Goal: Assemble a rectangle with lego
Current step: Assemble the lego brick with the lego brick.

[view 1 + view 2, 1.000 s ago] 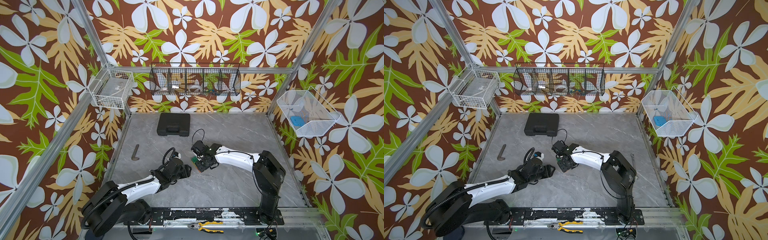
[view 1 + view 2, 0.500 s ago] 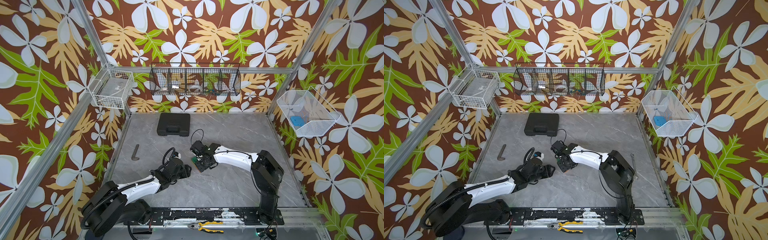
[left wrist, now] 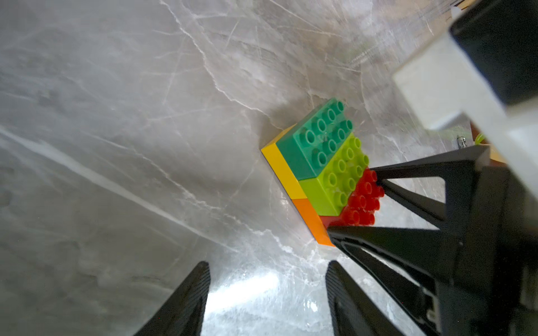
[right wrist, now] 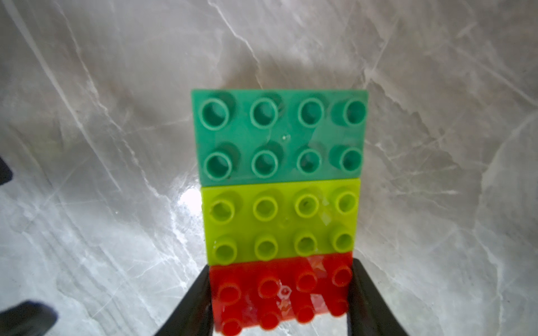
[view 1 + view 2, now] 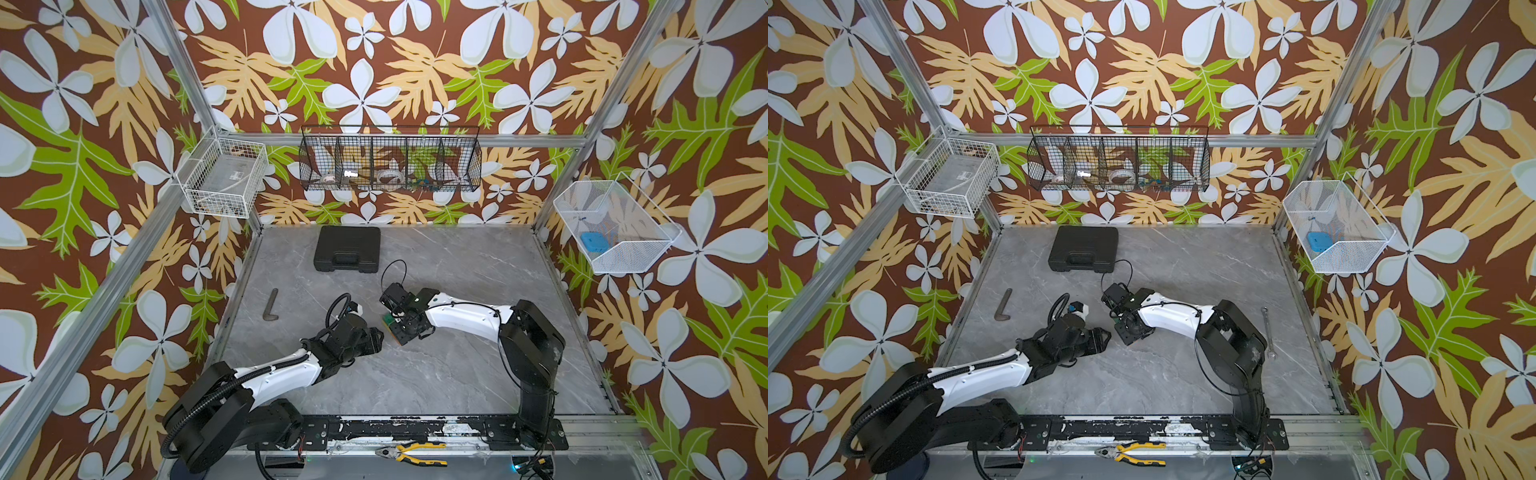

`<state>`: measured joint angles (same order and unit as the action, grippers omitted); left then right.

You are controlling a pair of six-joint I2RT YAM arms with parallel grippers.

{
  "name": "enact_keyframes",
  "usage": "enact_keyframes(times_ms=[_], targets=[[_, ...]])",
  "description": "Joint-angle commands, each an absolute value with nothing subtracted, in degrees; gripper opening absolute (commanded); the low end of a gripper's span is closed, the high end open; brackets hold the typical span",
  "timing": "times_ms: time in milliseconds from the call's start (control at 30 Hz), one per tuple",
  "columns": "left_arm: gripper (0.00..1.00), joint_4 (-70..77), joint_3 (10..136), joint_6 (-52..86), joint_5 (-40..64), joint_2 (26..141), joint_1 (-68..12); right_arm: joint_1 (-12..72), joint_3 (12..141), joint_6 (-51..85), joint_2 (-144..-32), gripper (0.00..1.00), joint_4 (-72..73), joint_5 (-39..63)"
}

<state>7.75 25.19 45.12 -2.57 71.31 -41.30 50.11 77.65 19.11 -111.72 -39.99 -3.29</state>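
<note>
The rectangle (image 4: 279, 203) lies on the grey table (image 5: 457, 374) near its middle, with dark green, lime green and red bricks on top and yellow and orange beneath. The right jaws clamp the red end from both sides. The left jaws stand apart, holding nothing, near the orange corner

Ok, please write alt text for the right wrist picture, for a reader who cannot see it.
The right gripper is shut on the red brick, one end of a flat studded block; next come a lime brick and a dark green brick. A grey marbled table lies beneath.
</note>
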Motion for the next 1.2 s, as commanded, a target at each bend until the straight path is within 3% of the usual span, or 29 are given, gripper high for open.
enact_keyframes(times_ms=[0, 467, 1167], targets=[[0.66, 7.8, 25.6, 44.7, -3.1, 71.1, -41.1, 50.1, 77.5, 19.6, -113.7, 0.23, -45.3, -1.8], [0.66, 8.3, 24.6, 45.1, -3.2, 70.5, -41.1, 50.4, 80.4, 20.4, -111.8, 0.52, -46.6, -2.6], [0.66, 8.2, 24.4, 45.4, -3.8, 69.4, -41.1, 50.6, 79.6, 21.1, -108.7, 0.74, -45.7, -3.0]])
